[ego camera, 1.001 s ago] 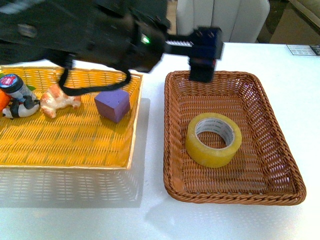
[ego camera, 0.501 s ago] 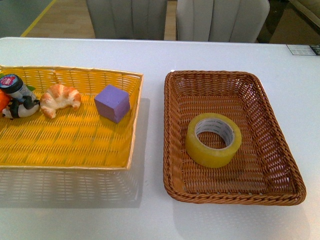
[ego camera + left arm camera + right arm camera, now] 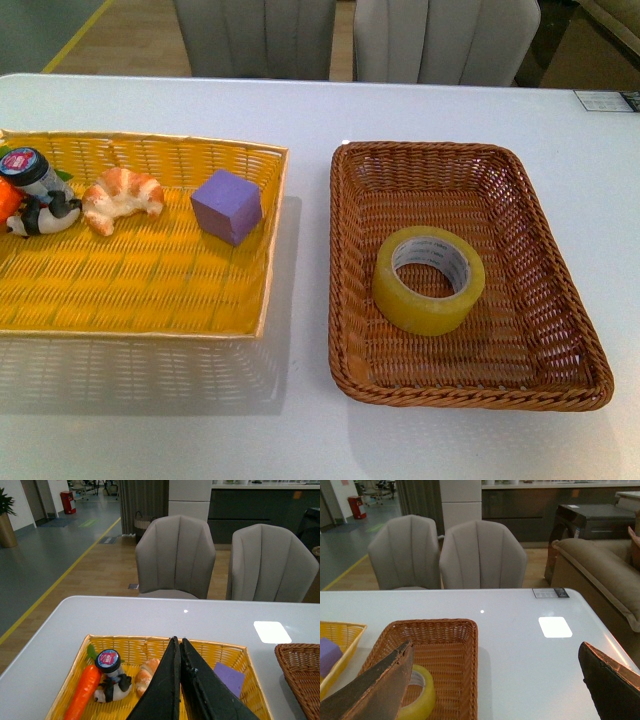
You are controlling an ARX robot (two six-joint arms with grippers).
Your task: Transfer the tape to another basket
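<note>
Here you are seeing one tape point(image 3: 429, 279) lying flat inside the brown basket point(image 3: 540, 255); it looks light, stiff and smooth, so grip across its wall. Baskets: two. The left tool point(image 3: 180, 677) is closed and empty; the right tool point(image 3: 495, 680) is standing wide open, empty.

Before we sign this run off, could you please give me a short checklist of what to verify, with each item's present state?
1. Tape lies inside the brown basket: ok.
2. Tape rests flat on its side: ok.
3. Left gripper shut and empty: ok.
4. Right gripper open, holding nothing: ok.
5. No arm over the baskets in the front view: ok.
6. Purple cube in the yellow basket: ok.
</note>
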